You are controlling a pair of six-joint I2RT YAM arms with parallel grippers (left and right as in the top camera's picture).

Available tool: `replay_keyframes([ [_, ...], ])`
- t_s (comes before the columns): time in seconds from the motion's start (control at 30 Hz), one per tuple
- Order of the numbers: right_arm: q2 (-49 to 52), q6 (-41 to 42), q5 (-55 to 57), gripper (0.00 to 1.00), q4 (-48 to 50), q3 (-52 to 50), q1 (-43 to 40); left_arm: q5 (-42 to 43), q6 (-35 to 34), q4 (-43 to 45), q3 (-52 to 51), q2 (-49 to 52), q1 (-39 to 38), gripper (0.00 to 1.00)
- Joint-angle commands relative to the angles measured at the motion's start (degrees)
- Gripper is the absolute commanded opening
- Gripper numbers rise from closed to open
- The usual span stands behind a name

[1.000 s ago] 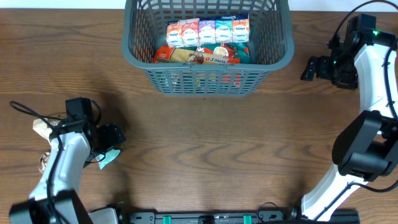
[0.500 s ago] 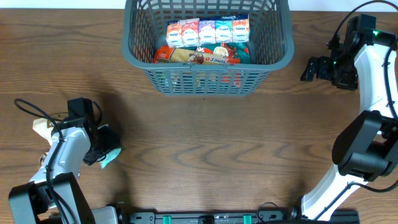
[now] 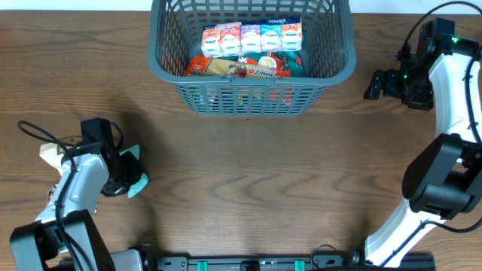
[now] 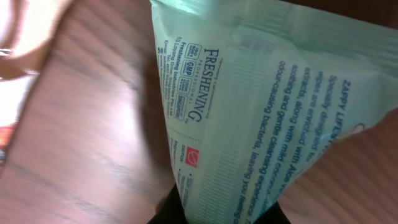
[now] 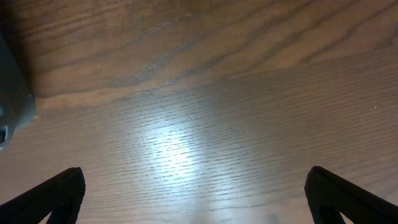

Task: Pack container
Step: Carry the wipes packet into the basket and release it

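The container [image 3: 248, 98] sits at the middle of the worktop's [image 3: 248, 188] far edge, its lattice front facing me. Inside, a row of small cartons [image 3: 251, 38] stands along the back. A heap of red and orange snack packets [image 3: 245, 68] lies in front of them.

Over by the near left corner, the left pincer [image 3: 124, 177] is clenched on a pale green wipes packet [image 3: 136, 183]. From the left wrist view the packet [image 4: 267, 112] fills most of the picture, with "FRESHENING" printed along it. Its lower end is pinched between the two dark fingers [image 4: 166, 210]. I cannot tell whether it touches the wood or hangs just above it. A pale item [image 3: 51, 154] lies close to the left edge behind that arm, too small to make out.

The right pincer [image 3: 376, 83] hangs near the far right corner, just beside the container's right wall. Its fingertips [image 5: 62, 193] are spread wide with only bare wood between them, grasping nothing. A grey corner of the container [image 5: 12, 93] shows at the side of that view.
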Motion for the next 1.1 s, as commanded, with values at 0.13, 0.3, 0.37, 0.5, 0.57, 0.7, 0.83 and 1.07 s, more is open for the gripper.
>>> replay_keyframes([
  [0.13,-0.59,-1.29,0.11,0.99,-0.11,0.02,-0.2,11.69,0.35,-8.46,18.6,-4.39,0.17,0.06],
  [0.3,-0.59,-1.29,0.11,0.99,-0.13,0.02,-0.2,15.17,4.0,-14.88,40.44,-3.89,-1.29,0.05],
  [0.37,-0.59,-1.29,0.11,0.99,-0.13,0.02,-0.2,15.06,7.04,-14.99,49.62,-3.17,-3.5,0.06],
  [0.5,-0.59,-1.29,0.11,0.99,-0.11,0.02,-0.2,14.19,18.78,-13.64,63.82,-0.09,-10.27,0.06],
  [0.57,-0.59,-1.27,0.11,0.99,-0.13,0.02,-0.2,13.03,28.65,-12.98,69.61,2.36,-15.37,0.05],
  [0.7,-0.59,-1.27,0.09,0.99,-0.24,0.02,-0.2,7.98,47.25,-10.14,73.31,6.8,-24.44,0.05],
  [0.83,-0.59,-1.27,0.09,0.99,-0.31,0.02,-0.2,1.36,64.22,-9.22,73.29,12.79,-30.67,0.06],
  [1.07,-0.59,-1.29,0.09,0.99,-0.46,0.02,-0.2,-0.09,70.05,-7.54,73.29,24.09,-33.44,0.06],
])
